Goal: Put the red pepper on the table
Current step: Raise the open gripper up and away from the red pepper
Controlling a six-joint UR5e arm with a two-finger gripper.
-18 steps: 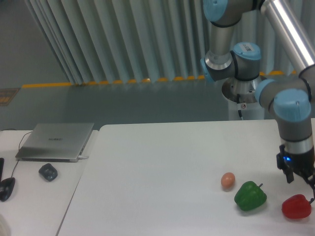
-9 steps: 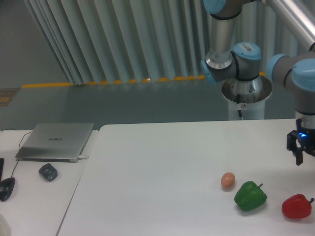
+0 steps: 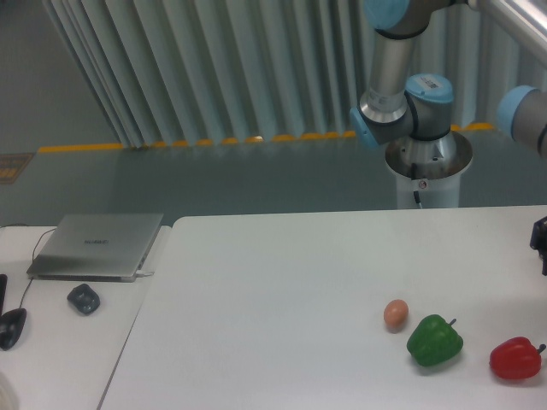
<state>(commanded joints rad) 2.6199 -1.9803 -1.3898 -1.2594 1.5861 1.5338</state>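
I see the red pepper (image 3: 515, 359) resting on the desk (image 3: 282, 290); glossy, light, best gripped across its body. Fingers' state: can't tell.

We have one fixed camera, raised in front of the table (image 3: 282, 282) and looking down across it toward the ribbed wall (image 3: 214, 68). It stands well back, taking in the side desk (image 3: 60, 342) on the left and the arm's base (image 3: 427, 162) behind.
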